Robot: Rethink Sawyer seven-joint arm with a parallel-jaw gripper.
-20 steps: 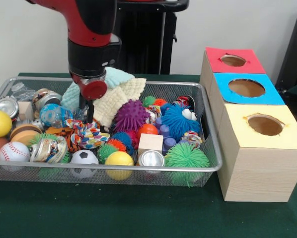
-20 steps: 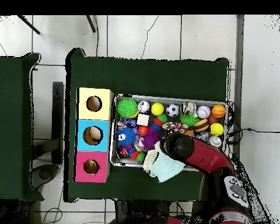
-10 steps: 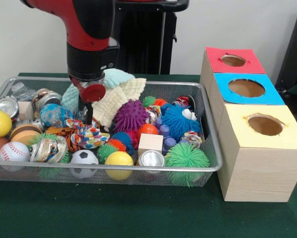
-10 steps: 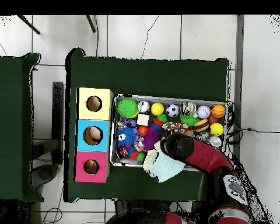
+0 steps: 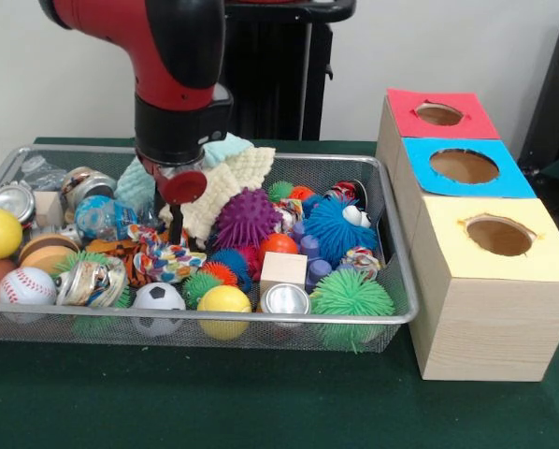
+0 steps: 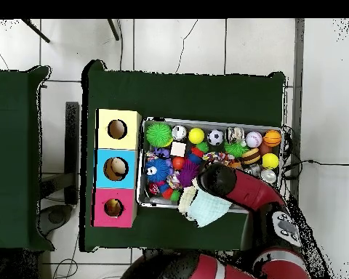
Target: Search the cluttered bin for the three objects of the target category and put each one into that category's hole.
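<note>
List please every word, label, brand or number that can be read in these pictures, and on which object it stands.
No text can be read in either view.
The crushed cans in the wire bin carry printed patterns, but they are too blurred to read.
The wooden box with three holes shows only red, blue and yellow tops, with no writing visible.
The robot arm shows no readable marking.

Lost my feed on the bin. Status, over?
Hand down in the bin, fingers hidden. Tip at the rope toy. Nothing lifted. Cloths and purple spiky ball crowd its side.
</note>
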